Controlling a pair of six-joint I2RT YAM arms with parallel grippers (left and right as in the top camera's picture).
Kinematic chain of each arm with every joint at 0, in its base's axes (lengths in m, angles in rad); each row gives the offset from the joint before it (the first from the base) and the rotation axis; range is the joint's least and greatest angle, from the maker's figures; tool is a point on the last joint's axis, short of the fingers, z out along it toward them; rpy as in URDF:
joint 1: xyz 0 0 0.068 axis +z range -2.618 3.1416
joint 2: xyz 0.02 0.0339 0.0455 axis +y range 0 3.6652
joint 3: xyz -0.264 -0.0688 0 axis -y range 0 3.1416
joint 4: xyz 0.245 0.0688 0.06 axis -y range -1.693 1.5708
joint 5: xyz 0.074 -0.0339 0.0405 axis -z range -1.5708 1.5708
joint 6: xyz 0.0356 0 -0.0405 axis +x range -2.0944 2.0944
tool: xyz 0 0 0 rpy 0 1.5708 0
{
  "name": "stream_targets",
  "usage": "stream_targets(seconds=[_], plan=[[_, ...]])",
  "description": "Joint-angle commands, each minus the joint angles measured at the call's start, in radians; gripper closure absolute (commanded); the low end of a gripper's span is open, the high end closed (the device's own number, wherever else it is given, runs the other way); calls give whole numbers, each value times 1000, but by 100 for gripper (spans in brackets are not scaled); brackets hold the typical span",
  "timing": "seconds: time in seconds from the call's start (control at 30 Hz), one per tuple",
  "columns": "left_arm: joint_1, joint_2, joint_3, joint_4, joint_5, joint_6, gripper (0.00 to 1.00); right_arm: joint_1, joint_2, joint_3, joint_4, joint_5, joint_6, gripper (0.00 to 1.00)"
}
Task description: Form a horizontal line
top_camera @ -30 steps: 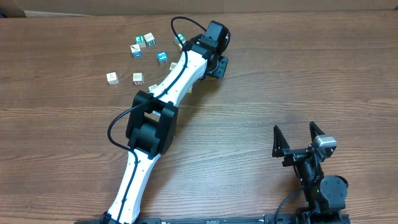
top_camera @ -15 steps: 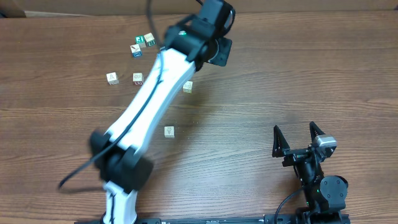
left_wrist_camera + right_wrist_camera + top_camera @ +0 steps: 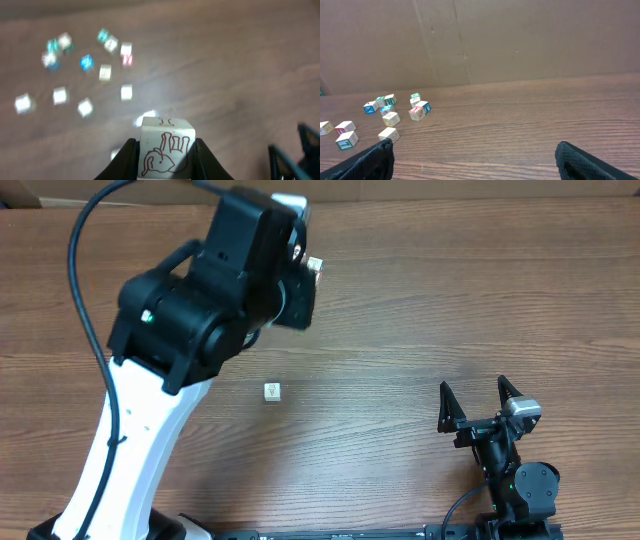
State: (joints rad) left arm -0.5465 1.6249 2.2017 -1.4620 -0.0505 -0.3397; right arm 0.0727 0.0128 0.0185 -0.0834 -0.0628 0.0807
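Note:
My left gripper (image 3: pixel 166 146) is shut on a pale cube (image 3: pixel 166 137) with a red elephant drawing, held high above the table. In the overhead view the same cube (image 3: pixel 313 266) is hidden by the left gripper (image 3: pixel 308 276), close to the camera. Loose scattered cubes (image 3: pixel 85 62) lie blurred on the table far below. The horizontal line is out of view; the cubes that show lie apart or in small groups. My right gripper (image 3: pixel 473 385) rests open near the front right, with only bare wood between its fingers (image 3: pixel 572 157).
One pale cube (image 3: pixel 271 391) lies alone mid-table. The raised left arm (image 3: pixel 190 310) hides the back left of the table from above. The right wrist view shows scattered cubes (image 3: pixel 418 111) at the left and a cardboard wall (image 3: pixel 520 40) behind the table.
The left arm has lifted high toward the overhead camera with the elephant cube, now covering the scattered cubes seen earlier. The right arm has not moved.

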Motion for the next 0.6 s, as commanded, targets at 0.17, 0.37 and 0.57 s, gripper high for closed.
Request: stream_targets(seconds=[0.17,0.37,0.57], plan=[[-39,23,-167,-28,-11,-121,93,-1,-10,-10,2,8,-3,0],[-103,23,-451,106,-13,-250,96,-1,-10,-10,2,8,-3,0],[-156,23,-748,337,-51,-366,96,-1,-10,-10,2,8,-3,0]])
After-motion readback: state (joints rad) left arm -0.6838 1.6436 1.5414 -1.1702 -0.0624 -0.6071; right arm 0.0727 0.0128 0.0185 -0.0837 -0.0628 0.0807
